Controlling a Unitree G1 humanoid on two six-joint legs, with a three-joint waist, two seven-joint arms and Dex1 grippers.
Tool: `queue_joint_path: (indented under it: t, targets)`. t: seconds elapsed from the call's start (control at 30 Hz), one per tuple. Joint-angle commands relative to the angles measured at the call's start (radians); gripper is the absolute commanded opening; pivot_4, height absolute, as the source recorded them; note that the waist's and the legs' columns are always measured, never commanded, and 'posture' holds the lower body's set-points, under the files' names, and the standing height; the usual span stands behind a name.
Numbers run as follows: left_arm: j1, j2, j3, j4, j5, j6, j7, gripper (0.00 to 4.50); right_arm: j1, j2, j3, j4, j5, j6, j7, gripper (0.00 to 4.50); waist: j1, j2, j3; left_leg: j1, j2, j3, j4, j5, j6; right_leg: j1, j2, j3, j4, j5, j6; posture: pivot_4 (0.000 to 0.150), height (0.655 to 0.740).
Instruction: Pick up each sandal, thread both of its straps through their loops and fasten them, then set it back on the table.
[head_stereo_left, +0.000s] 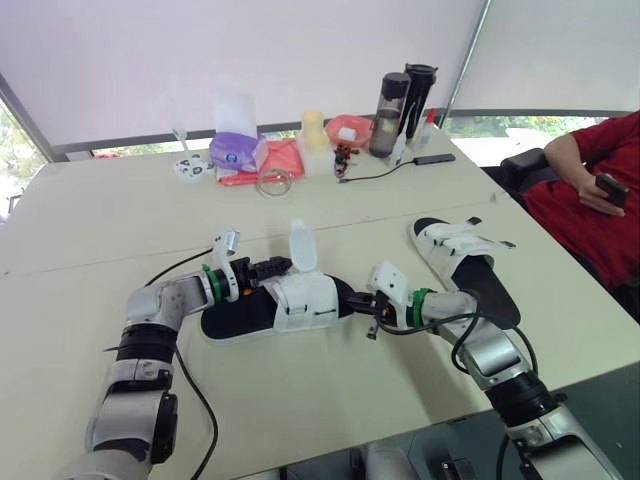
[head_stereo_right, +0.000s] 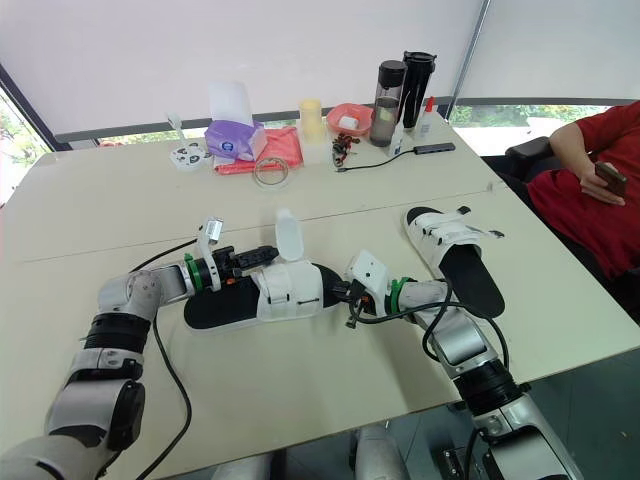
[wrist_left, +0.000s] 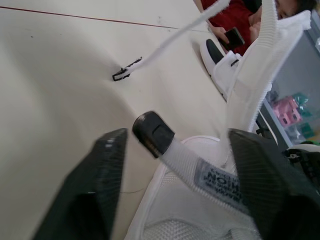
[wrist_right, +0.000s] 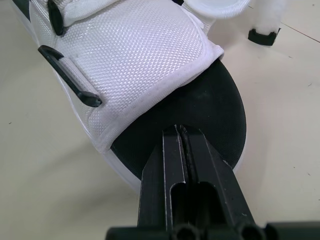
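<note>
Sandal (head_stereo_left: 300, 300) lying left-right, toe pointing right

White mesh, black-soled sandal (head_stereo_left: 300, 300), cream table (head_stereo_left: 120, 210), red shirt (head_stereo_left: 580, 215), purple pack (head_stereo_left: 235, 152)

Office meeting room, long table (head_stereo_left: 120, 200), roller blinds (head_stereo_left: 300, 50), seated person (head_stereo_left: 590, 190)
</note>
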Motion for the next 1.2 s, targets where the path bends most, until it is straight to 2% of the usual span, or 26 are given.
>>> queue_joint_path:
  t: [0.03, 0.2, 0.33, 0.47, 0.57, 0.7, 0.9, 1.03, 1.2]
  targets:
    - [-0.011, 0.054, 0.022, 0.057, 0.051, -0.036, 0.011, 4.43, 0.046, -0.013, 0.039, 0.119, -0.078, 0.043, -0.023, 0.00, -0.001, 0.000, 0.000, 0.000, 0.000, 0.000, 0.000, 0.000, 0.000, 0.000, 0.000, 0.000, 0.000, 0.000, 0.000, 0.150, 0.7400]
    - [-0.058, 0.135, 0.061, 0.122, 0.057, -0.077, -0.025, 4.43, 0.040, -0.014, 0.040, 0.124, -0.077, 0.042, -0.023, 0.00, -0.004, -0.001, 0.001, -0.001, 0.000, 0.000, -0.001, 0.000, 0.000, -0.002, 0.000, 0.000, 0.000, 0.000, 0.000, 0.150, 0.7400]
    - [-0.078, 0.137, 0.110, 0.038, 0.003, -0.057, -0.041, 4.43, 0.038, -0.012, 0.040, 0.130, -0.078, 0.039, -0.021, 0.00, -0.001, -0.002, 0.001, -0.001, 0.001, 0.000, -0.001, 0.000, 0.000, -0.002, 0.000, 0.000, 0.000, 0.000, 0.000, 0.150, 0.7400]
    - [-0.030, 0.060, 0.106, -0.173, 0.020, -0.138, 0.043, 4.43, 0.036, -0.007, 0.044, 0.139, -0.080, 0.034, -0.023, 0.00, 0.000, -0.002, 0.001, -0.001, 0.002, 0.000, 0.000, -0.001, -0.001, -0.001, -0.001, 0.000, -0.001, 0.000, 0.000, 0.150, 0.7400]
    - [0.027, -0.020, 0.109, -0.355, -0.036, -0.084, 0.119, 4.43, 0.034, -0.006, 0.045, 0.145, -0.080, 0.029, -0.022, 0.00, -0.004, -0.002, 0.001, -0.001, 0.003, 0.000, -0.001, -0.002, -0.003, -0.001, -0.002, 0.000, -0.001, 0.000, 0.000, 0.150, 0.7400]
    - [0.086, -0.102, 0.113, -0.507, -0.099, 0.006, 0.230, 4.43, 0.031, -0.005, 0.046, 0.155, -0.082, 0.023, -0.021, 0.00, -0.003, -0.002, 0.001, 0.000, 0.003, 0.002, 0.000, -0.001, -0.002, -0.001, 0.000, 0.000, 0.000, 0.000, 0.000, 0.150, 0.7400]
    - [0.108, -0.145, 0.134, -0.568, -0.156, 0.090, 0.337, 4.43, 0.023, -0.003, 0.050, 0.168, -0.084, 0.015, -0.017, 0.00, -0.003, -0.002, 0.001, 0.000, 0.003, 0.001, 0.002, -0.001, -0.002, -0.001, 0.002, -0.001, 0.000, 0.000, 0.000, 0.150, 0.7400]
    - [0.104, -0.151, 0.158, -0.586, -0.230, 0.150, 0.357, 4.43, 0.022, -0.001, 0.052, 0.173, -0.084, 0.011, -0.016, 0.00, -0.004, -0.002, 0.001, -0.001, 0.003, 0.001, 0.002, -0.001, -0.002, 0.000, 0.002, -0.001, -0.002, 0.000, 0.000, 0.150, 0.7400]
    - [0.066, -0.185, 0.140, -0.519, -0.227, 0.141, 0.391, 4.43, 0.020, 0.004, 0.053, 0.178, -0.085, 0.009, -0.017, 0.00, -0.002, -0.002, 0.001, -0.001, 0.003, 0.001, 0.002, -0.001, -0.002, 0.000, 0.002, -0.001, -0.002, 0.000, 0.000, 0.150, 0.7400]
